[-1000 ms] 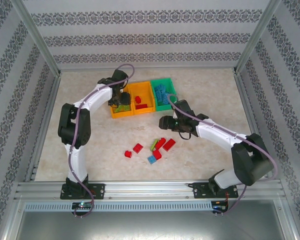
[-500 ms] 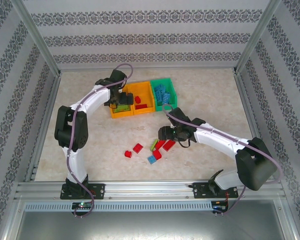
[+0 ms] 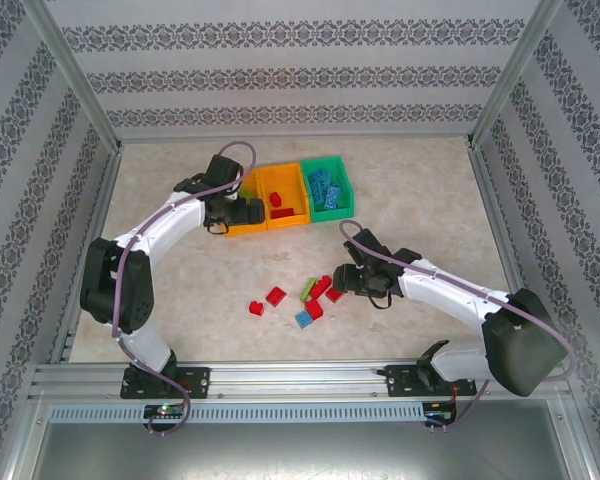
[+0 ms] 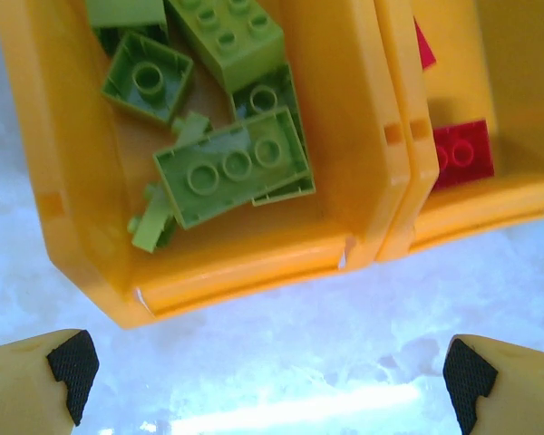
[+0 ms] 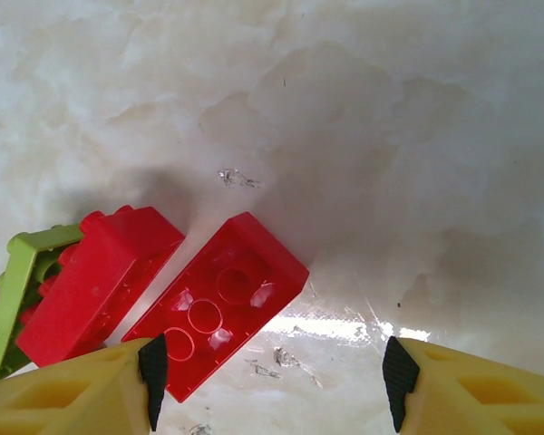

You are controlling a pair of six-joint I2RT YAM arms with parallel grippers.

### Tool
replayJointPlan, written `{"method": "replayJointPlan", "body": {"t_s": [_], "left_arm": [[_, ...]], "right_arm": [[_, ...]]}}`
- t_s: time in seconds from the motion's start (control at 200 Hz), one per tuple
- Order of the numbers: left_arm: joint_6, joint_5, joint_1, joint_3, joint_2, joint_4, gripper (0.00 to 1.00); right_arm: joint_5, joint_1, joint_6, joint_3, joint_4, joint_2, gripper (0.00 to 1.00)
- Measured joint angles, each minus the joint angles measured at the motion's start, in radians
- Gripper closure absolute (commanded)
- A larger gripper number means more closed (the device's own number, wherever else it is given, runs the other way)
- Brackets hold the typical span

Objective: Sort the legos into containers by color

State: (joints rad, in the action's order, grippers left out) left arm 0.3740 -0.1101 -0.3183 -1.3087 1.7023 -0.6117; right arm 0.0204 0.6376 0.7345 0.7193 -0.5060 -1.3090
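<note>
Right gripper (image 5: 272, 385) jaws apart, nothing held, low over red rectangular plastic brick (image 5: 216, 304) on pale marbled table (image 5: 390, 136). Step looks like picking reds; next needs centring, then closing. Left gripper (image 4: 267, 372) spread wide, empty, beside orange plastic bin (image 4: 254, 263) holding lime bricks (image 4: 231, 168). Loose on table, I count five red, one lime, one blue. Bins: three.

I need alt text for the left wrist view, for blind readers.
An orange plastic bin holds lime green studded bricks; the joined orange bin beside it holds red bricks. The left gripper is open, its yellow fingers at the bottom corners.
</note>
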Motion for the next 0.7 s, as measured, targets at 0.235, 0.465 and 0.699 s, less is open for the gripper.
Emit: {"method": "replayJointPlan", "body": {"t_s": [0.235, 0.465, 0.699], "left_arm": [[0.0, 0.045, -0.108, 0.163, -0.085, -0.009, 0.0], [0.032, 0.076, -0.232, 0.368, -0.259, -0.016, 0.0], [0.094, 0.06, -0.333, 0.53, -0.397, -0.016, 0.0]], "right_arm": [[-0.014, 0.006, -0.006, 0.005, 0.001, 0.005, 0.31], [-0.02, -0.039, -0.021, 0.018, 0.006, 0.005, 0.3], [-0.012, -0.125, -0.055, 0.026, 0.013, 0.005, 0.29]]}}
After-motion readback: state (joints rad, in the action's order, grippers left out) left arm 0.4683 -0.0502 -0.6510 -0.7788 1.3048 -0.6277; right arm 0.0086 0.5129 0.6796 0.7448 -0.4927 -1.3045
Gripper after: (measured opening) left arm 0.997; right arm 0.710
